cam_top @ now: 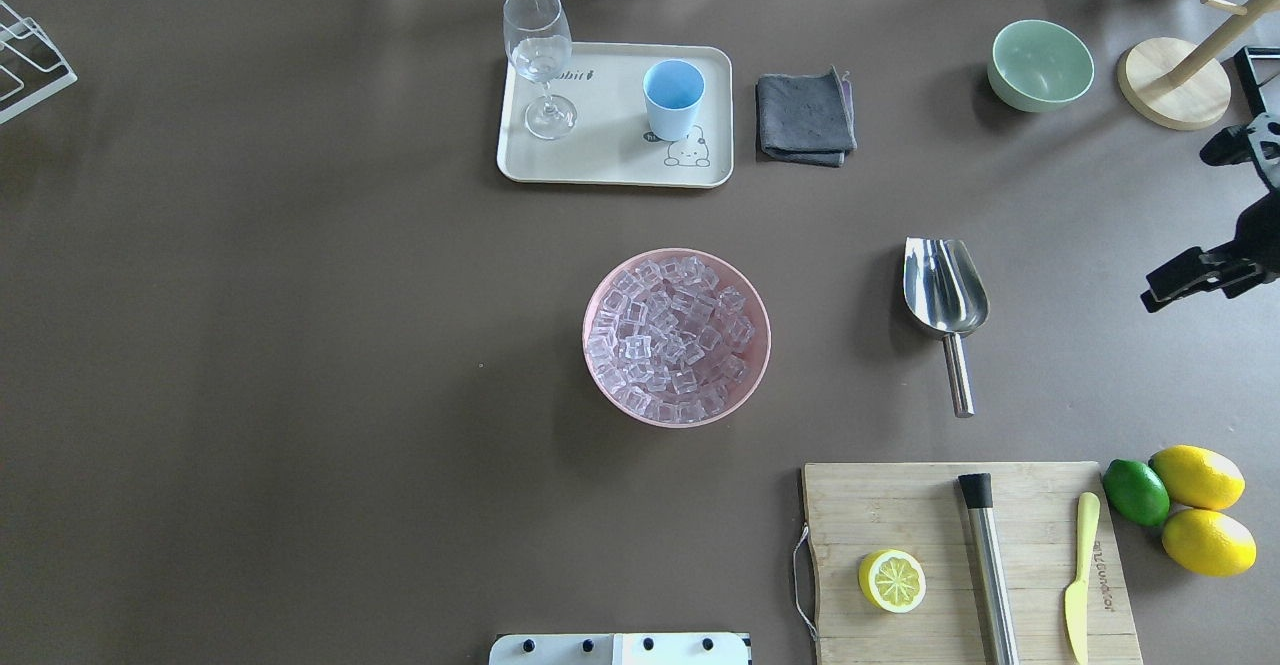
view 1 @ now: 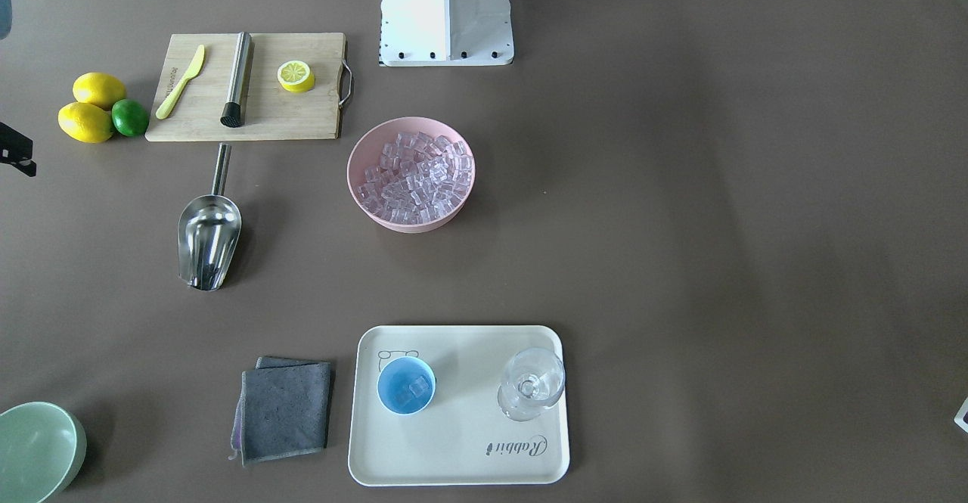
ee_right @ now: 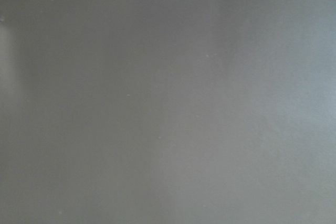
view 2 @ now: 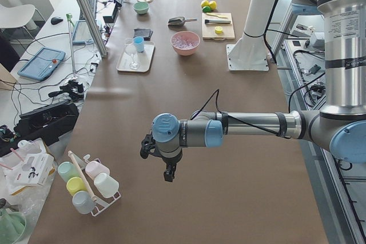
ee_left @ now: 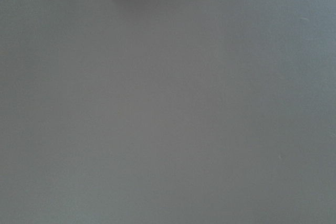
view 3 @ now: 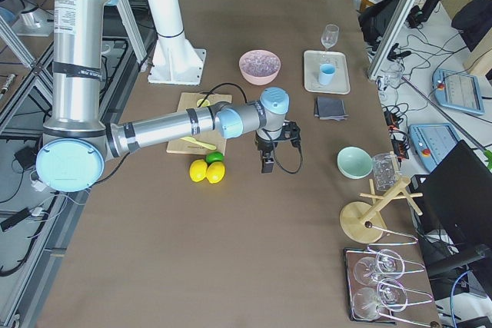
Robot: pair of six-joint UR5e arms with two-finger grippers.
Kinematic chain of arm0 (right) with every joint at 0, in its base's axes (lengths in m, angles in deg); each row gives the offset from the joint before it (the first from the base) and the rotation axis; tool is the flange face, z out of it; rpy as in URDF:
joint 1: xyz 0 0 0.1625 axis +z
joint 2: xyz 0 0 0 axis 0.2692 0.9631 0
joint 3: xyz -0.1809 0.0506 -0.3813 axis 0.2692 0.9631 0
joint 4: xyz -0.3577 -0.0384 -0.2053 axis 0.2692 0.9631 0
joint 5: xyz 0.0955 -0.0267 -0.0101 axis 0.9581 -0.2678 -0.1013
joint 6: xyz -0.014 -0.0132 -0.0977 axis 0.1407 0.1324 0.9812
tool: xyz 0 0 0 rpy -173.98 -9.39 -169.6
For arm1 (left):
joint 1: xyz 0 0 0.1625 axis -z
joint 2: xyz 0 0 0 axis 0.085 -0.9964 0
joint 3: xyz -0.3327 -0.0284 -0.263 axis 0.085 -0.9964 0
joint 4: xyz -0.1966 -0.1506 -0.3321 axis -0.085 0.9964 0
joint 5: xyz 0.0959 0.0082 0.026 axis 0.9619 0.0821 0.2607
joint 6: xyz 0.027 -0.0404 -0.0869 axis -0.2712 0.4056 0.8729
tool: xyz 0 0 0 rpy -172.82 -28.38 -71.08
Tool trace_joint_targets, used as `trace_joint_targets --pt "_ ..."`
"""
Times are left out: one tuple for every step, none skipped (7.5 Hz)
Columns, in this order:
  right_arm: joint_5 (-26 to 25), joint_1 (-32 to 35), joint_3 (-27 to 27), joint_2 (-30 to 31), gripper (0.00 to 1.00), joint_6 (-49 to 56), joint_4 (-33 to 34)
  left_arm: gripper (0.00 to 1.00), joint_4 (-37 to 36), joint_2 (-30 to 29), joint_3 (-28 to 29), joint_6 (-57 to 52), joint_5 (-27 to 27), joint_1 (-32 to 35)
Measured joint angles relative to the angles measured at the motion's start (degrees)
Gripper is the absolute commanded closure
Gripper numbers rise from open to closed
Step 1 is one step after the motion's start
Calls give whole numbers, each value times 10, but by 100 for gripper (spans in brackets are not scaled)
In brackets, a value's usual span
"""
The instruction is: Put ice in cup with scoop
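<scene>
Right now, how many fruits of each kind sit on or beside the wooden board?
Whole lemons: 2
Limes: 1
Cut lemon halves: 1
Total: 4

place: robotics lab | evidence: teach pendant (view 2: 41, 63) at 9 o'clock in the left-side view — loose cables (view 2: 34, 115) at 8, aluminium frame post (view 2: 87, 12) at 11 | brown-covered work table (view 2: 240, 190)

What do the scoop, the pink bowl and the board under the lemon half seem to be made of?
The scoop looks like polished steel: it mirrors light sharply. The pink bowl seems matte plastic or similar, with an even, dull colour. The board looks like unvarnished bamboo or wood, showing pale grain strips.
</scene>
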Motion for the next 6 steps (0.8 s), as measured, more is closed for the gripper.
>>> trace_joint_targets --pt "-14 38 11 11 1 54 12 1 0 0 0 0 0 0" --pt "-24 78 29 20 1 105 17 1 0 0 0 0 0 0" --pt "-25 114 45 28 1 143 19 1 0 0 0 0 0 0" --pt "-24 143 55 38 0 162 20 1 0 0 0 0 0 0" --pt "-24 165 60 49 0 170 20 1 0 0 0 0 0 0" --pt "-24 181 62 59 0 173 20 1 0 0 0 0 0 0"
